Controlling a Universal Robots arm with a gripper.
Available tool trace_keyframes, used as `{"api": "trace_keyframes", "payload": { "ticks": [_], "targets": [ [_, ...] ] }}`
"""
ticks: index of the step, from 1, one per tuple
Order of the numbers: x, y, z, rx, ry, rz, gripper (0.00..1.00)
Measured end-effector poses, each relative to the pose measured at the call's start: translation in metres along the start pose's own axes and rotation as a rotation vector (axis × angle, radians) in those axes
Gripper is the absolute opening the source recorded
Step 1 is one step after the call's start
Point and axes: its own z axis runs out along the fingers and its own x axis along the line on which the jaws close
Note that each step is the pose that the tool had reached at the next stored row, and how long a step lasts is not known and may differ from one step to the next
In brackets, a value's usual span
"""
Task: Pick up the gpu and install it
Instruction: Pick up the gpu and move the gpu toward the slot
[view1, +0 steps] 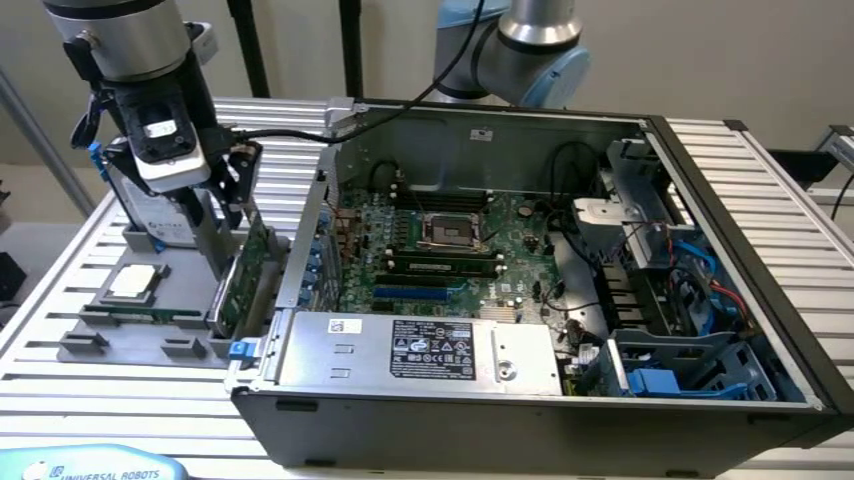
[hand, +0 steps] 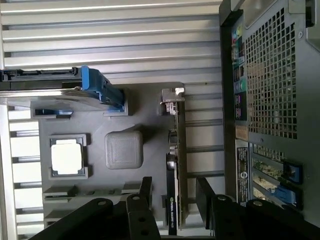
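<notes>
While pointing straight down, the gripper hangs over the upright gpu (jaws open, holding nothing).

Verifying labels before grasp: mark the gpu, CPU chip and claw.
gpu (hand: 176, 150), wrist view, long edge of the card.
CPU chip (hand: 66, 156), wrist view, centre of its silver lid.
claw (hand: 174, 189), wrist view, midway between its open fingertips.

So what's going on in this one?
The arm's gripper is lowered over the gpu, which stands on edge in a grey holder beside the open PC case. Its fingers sit either side of the card, open, not yet closed on it. The gpu is not installed.
</notes>
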Motion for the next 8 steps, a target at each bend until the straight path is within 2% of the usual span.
{"api": "trace_keyframes", "payload": {
  "ticks": [8],
  "targets": [
    [0.000,-0.0066,0.0142,-0.0007,-0.0092,0.000,0.48]
  ]
}}
